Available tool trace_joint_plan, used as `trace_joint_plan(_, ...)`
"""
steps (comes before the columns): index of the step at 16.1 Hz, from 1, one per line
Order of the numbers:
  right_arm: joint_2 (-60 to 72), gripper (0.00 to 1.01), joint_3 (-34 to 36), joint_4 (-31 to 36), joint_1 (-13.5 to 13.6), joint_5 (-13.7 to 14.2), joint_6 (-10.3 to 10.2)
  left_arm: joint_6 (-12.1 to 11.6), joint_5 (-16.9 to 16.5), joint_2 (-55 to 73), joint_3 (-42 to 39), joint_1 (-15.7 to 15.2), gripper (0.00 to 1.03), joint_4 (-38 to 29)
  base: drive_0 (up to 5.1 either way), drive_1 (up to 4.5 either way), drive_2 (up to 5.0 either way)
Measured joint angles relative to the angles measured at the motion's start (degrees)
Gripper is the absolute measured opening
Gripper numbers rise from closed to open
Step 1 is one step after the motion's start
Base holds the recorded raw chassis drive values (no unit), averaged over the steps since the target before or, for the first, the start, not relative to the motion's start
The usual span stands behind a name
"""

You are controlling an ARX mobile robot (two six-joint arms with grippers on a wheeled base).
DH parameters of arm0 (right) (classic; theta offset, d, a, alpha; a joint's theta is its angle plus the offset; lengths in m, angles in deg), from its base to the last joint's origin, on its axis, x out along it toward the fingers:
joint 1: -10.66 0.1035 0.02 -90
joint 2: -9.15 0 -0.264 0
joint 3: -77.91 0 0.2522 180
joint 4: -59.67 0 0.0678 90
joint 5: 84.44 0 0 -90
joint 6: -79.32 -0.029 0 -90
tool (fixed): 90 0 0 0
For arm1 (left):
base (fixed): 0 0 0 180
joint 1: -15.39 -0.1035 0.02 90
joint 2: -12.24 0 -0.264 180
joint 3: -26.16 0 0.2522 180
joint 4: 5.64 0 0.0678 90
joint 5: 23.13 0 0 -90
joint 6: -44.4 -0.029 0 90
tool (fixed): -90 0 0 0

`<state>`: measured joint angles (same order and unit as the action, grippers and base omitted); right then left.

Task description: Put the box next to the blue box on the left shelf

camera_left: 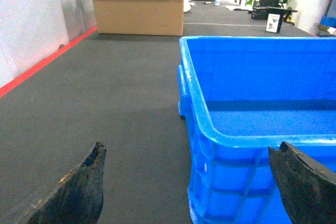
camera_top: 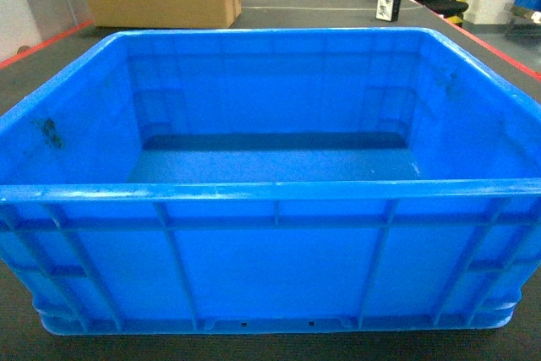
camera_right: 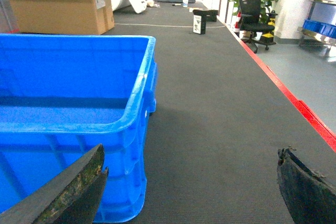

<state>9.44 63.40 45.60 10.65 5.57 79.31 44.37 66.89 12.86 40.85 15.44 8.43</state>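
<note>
A: Which items are cut off?
B: The box point(camera_top: 270, 268) runs past both side edges in the head view. In each wrist view only finger point(camera_left: 79, 192) tips show, clipped at the lower edge.
A: Unreadable items?
B: The cardboard carton point(camera_right: 58, 6) label, upper left of the right wrist view.

The box point(camera_top: 270, 268) is moulded in bright blue plastic with a slight gloss, its ribbed outer walls smooth and its inner wall marked by dark scuffs. The table point(camera_left: 105, 108) beneath both claws is covered in dark grey, matt, finely textured carpet. Ahead of the left claw point(camera_left: 184, 182), whose black pads point(camera_left: 79, 192) look rough and worn, a matt brown cardboard carton point(camera_left: 139, 9) is seen.
</note>
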Motion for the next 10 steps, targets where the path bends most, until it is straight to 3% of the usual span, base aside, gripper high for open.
trace_joint_plan(10, 0.00, 0.98, 0.00, 0.00, 0.00, 0.00, 0.02, 0.00, 0.00, 0.00, 0.00, 0.00, 0.98, 0.00, 0.0, 0.00, 0.0)
